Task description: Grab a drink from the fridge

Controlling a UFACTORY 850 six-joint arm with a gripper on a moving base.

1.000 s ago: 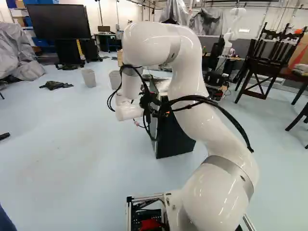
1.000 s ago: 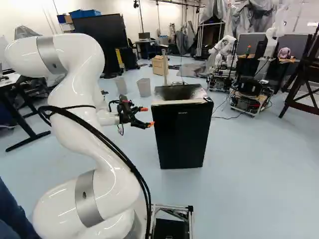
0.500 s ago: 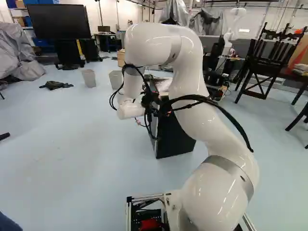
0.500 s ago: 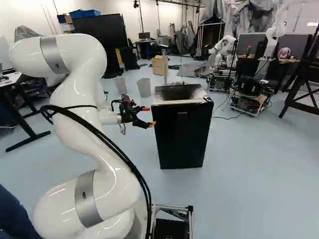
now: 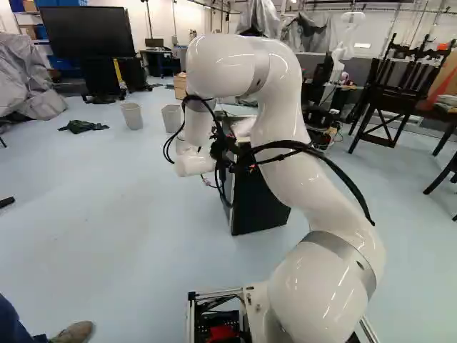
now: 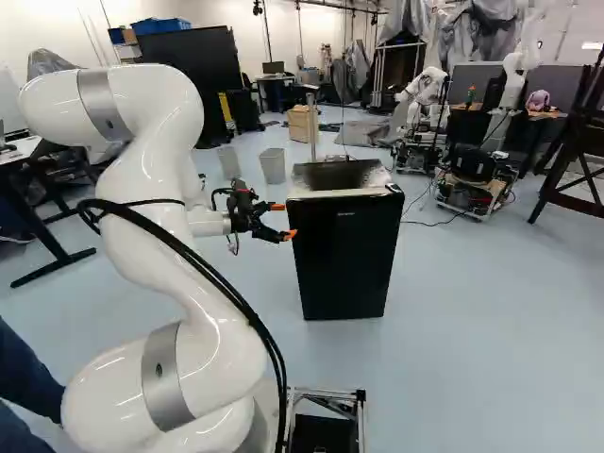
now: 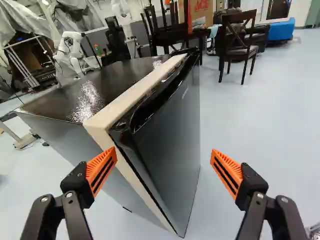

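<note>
A black fridge is standing upright on a pale floor. Beside the fridge's front side edge, near its top, a black gripper is hovering, its jaws standing wide apart.

Glossy black fridge top (mirror-like, really), smooth white arm, ribbed orange pads

The arm gleams white — grey bands, black cables.

On pale-blue floor, black mini fridge is stood upright. Beyond it, 2 grey bins are set nr each other, w/ dark crumpled cloth seen L of them in left base view.
</note>
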